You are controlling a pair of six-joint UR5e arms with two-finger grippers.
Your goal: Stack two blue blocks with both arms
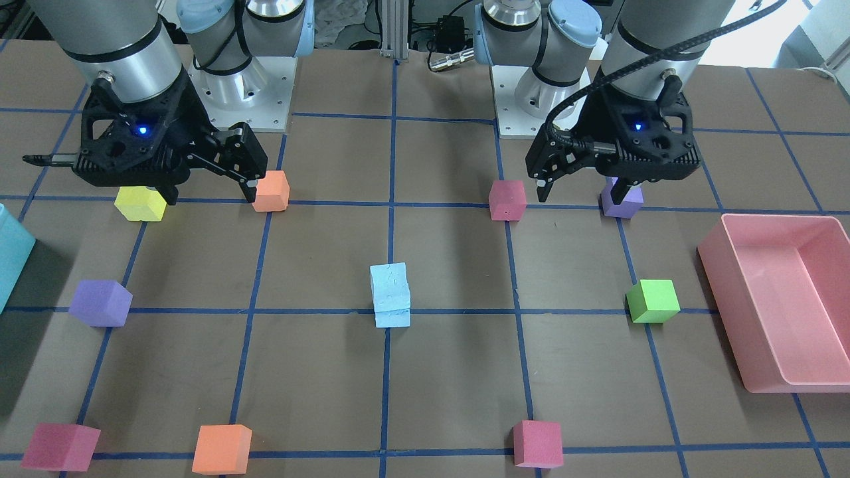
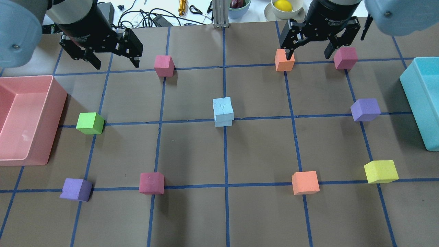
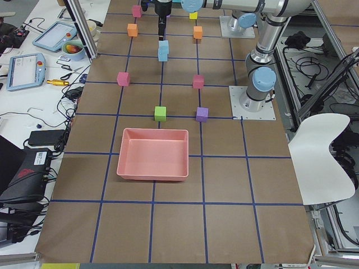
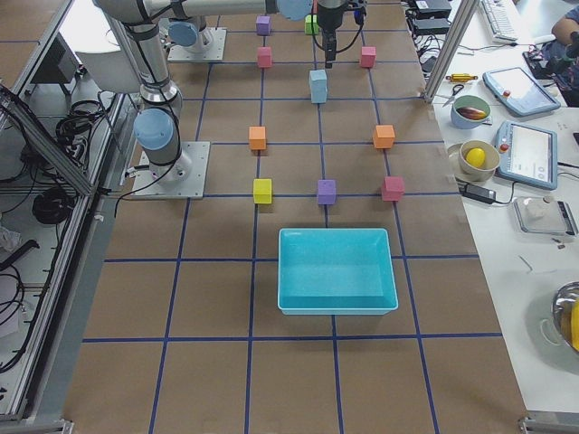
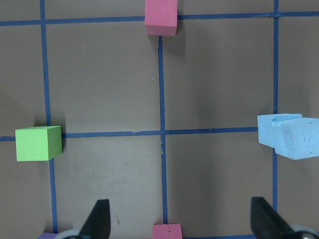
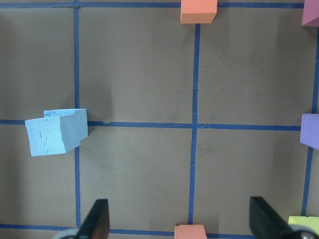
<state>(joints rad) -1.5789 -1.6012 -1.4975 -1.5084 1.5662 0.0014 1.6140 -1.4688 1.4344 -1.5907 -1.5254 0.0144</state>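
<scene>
Item: the two blue blocks [image 2: 223, 111] stand one on the other at the middle of the table [image 2: 192, 212], on a crossing of the blue tape lines [image 2: 224, 154]. The upper block [image 1: 389, 284] rests on the lower block [image 1: 392, 318]. It is turned a little and sits off square, so one edge overhangs in both wrist views. The stack's long axis is vertical, and no lean is seen.

Left gripper [image 2: 116, 64]: raised well clear of the stack, on the side toward the green cube [image 2: 90, 123]. Its jaws stand wide apart with nothing between them.

Right gripper [image 2: 308, 55]: likewise raised, on the stack's opposite side, jaws wide apart and empty.

Each wrist view has the stack at the inner edge of the frame, about mid-height. The stack therefore lies sideways and down from both grippers, roughly midway, and neither arm is plainly nearer.

Assessment: stacking looks complete. Any coming move need only keep away from the stack. The skewed top block would probably topple at a light sideways touch.
</scene>
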